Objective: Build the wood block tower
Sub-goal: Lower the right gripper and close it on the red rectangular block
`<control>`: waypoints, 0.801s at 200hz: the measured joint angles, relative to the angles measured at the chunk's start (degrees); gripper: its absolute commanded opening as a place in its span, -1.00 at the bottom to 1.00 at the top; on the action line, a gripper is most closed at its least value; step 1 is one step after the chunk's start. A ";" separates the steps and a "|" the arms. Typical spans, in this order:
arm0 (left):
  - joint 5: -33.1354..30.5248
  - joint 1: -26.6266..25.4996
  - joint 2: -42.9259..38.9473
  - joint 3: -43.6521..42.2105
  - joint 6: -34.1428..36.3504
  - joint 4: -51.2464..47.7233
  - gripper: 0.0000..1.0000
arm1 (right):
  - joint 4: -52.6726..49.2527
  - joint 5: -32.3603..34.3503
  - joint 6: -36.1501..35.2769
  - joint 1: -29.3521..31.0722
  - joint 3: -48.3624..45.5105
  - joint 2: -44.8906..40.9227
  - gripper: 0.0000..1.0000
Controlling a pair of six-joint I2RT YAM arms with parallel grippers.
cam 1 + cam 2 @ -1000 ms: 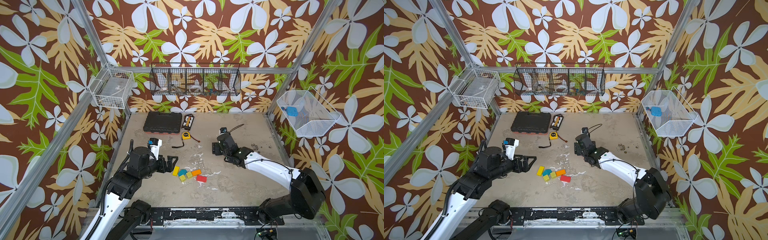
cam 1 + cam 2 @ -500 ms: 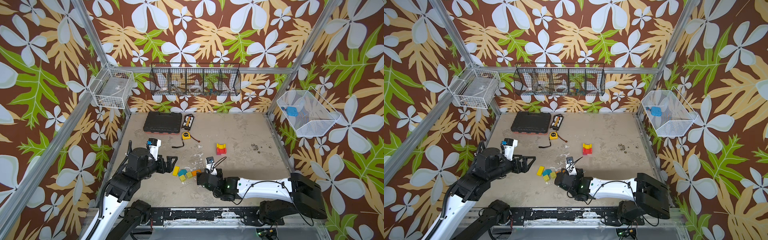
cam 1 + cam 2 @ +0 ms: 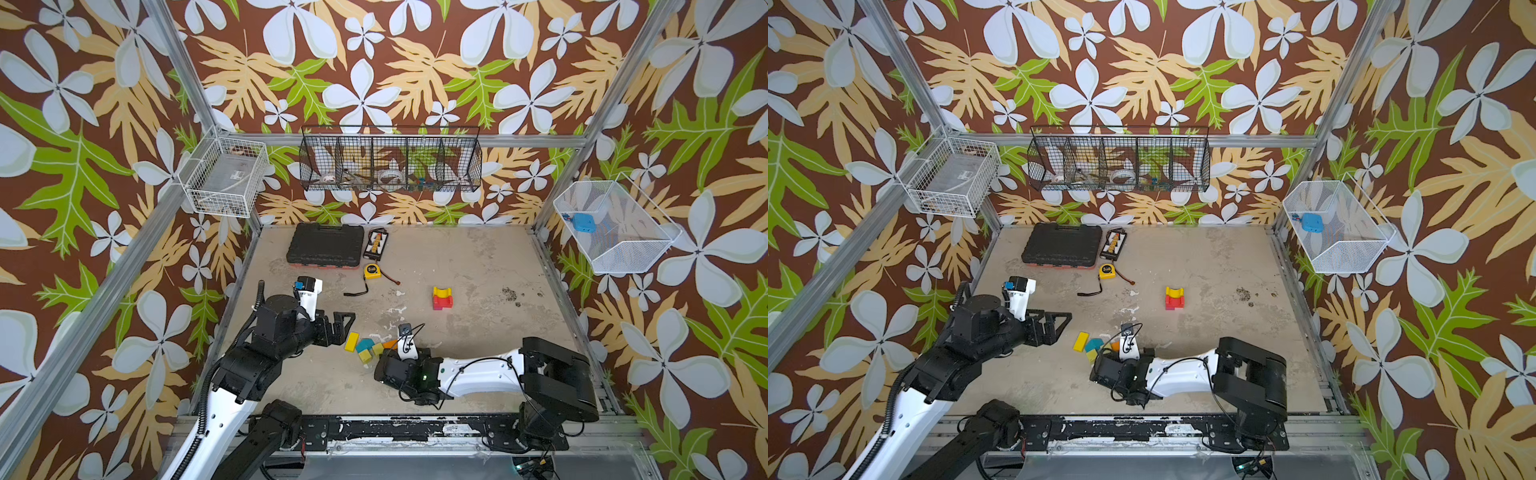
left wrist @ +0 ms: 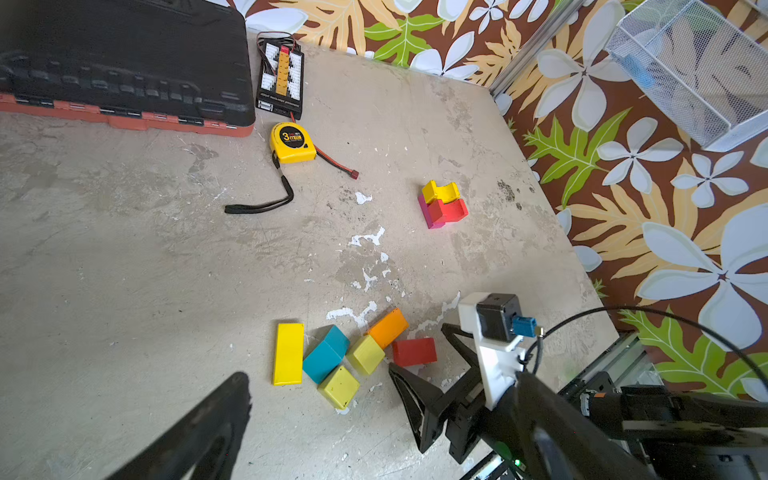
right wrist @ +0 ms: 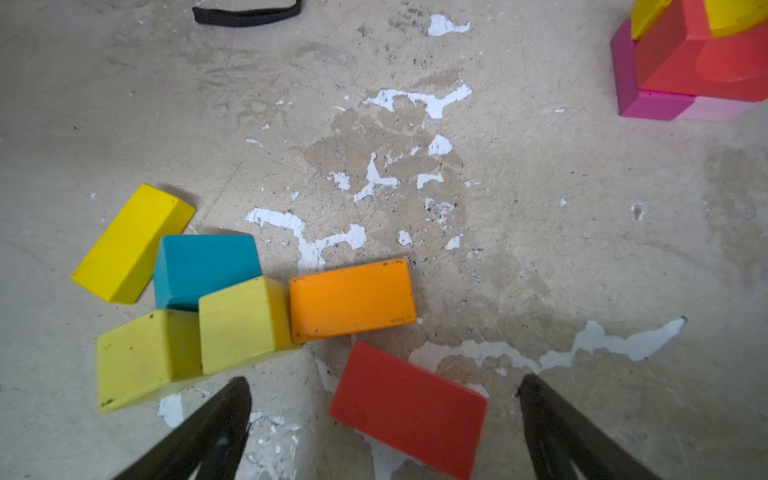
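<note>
Near the middle of the scuffed beige desk [image 3: 478, 257] stands the tower [image 3: 442, 298], low and only a few layers high. It has a magenta and pale pink base, and on that a red arch block and a yellow arch block side by side with their curved hollows turned upward.

Well apart from it, toward the front edge, the loose wood blocks lie in a close cluster. A long yellow brick [image 5: 133, 243] leans against a teal block [image 5: 205, 268], and two lime cubes [image 5: 143, 357] [image 5: 243, 322] sit pressed together beside the teal one. An orange brick [image 5: 353, 299] touches the nearer lime cube. A flat red brick [image 5: 409, 409] lies skewed just beside the orange one.

The right tool [image 5: 382, 381] is low over the desk with its jaws spread wide. They straddle the red brick with a gap on each side, and it holds nothing. The left tool [image 3: 343, 326] is also wide open and empty, held high above the desk.
</note>
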 measured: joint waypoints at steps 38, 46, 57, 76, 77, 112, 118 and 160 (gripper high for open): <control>0.00 0.00 -0.09 0.00 0.00 0.00 1.00 | -1.92 0.22 1.18 -0.02 2.73 3.78 1.00; 0.02 0.00 -0.13 0.00 0.00 0.00 1.00 | -2.25 0.24 1.66 -0.11 2.86 4.22 1.00; 0.02 0.00 -0.15 0.00 0.00 0.00 1.00 | -2.82 0.26 1.99 -0.11 2.71 4.52 1.00; 0.02 0.00 -0.22 0.00 0.00 0.00 1.00 | -3.67 0.63 3.39 -0.11 1.92 4.52 0.99; 0.02 0.00 -0.22 0.00 0.00 0.00 1.00 | -3.69 0.63 3.41 -0.11 1.88 4.52 0.99; 0.02 0.00 -0.20 0.00 0.00 0.00 1.00 | -5.07 1.55 6.16 -0.07 -0.46 3.34 0.97; 0.02 0.00 -0.20 0.00 0.00 0.00 1.00 | -5.14 1.75 6.47 -0.02 -1.03 2.97 0.97; 0.02 0.00 -0.20 0.00 0.00 0.00 1.00 | -5.44 2.91 9.40 0.00 -4.70 0.52 0.93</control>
